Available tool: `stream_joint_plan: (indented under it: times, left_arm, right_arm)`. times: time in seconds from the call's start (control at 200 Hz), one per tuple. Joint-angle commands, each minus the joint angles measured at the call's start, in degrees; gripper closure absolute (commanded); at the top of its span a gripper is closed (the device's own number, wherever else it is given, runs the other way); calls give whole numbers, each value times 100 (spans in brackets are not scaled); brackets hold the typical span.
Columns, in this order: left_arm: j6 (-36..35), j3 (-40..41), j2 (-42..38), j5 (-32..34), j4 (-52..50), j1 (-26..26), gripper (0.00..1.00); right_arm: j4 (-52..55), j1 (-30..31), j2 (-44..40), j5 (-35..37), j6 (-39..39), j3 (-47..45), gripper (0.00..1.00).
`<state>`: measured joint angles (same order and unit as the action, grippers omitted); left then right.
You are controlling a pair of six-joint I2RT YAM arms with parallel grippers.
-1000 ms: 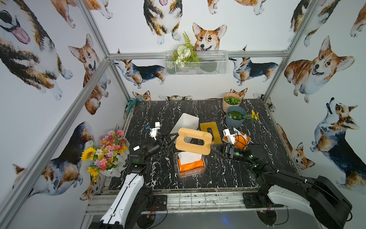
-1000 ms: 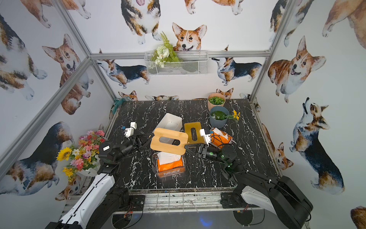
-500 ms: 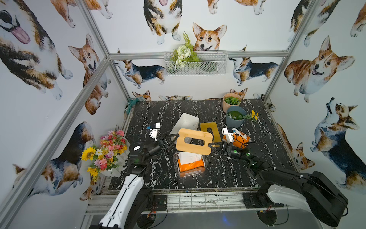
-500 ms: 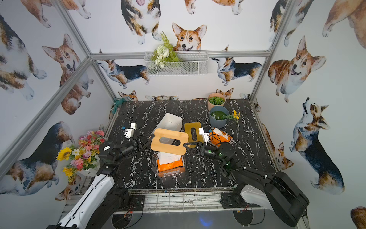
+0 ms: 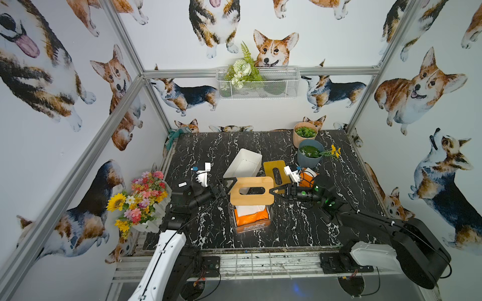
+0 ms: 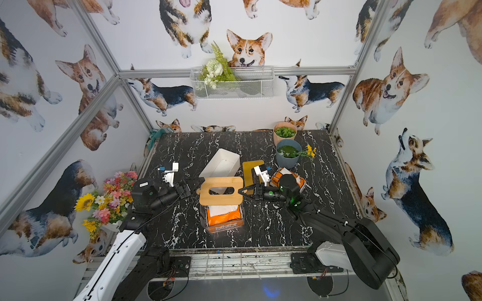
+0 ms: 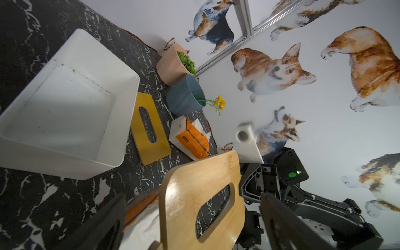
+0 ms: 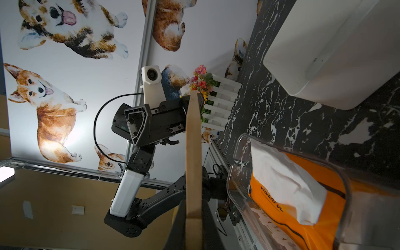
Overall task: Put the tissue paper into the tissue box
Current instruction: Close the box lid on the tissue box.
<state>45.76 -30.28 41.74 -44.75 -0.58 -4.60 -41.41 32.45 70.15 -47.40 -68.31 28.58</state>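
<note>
With the tissue pack [image 5: 251,214] seated in the tissue box [image 5: 250,228], the wooden lid [image 5: 251,200] is held above it by the right fingers [image 5: 278,189]; the left fingers [image 5: 228,181] are spread wide. Level lowering is judged to be required next.

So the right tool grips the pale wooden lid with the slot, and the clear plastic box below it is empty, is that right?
Not quite: the clear plastic box is not empty. The right wrist view shows an orange tissue pack with white tissue poking out inside it. The right tool does grip the pale wooden slotted lid.
</note>
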Motion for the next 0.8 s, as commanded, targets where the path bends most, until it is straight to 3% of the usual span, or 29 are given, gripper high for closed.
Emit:
stream_joint_plan:
  times: [0.0,0.15,0.32,0.791]
  left_arm:
    - [-786,-113,-18,478,-816,7,0]
    - [-1189,-183,-120,1129,-1406,12,0]
    - [-778,217,-193,1066,-927,16,0]
    - [-527,809,-350,1069,-782,21,0]
  right_arm:
    - [423,-8,281,-583,450,218,100]
    - [498,3,681,-778,526,393,100]
    - [564,61,1028,-971,602,546,100]
    - [810,115,1376,-1002,793,426,100]
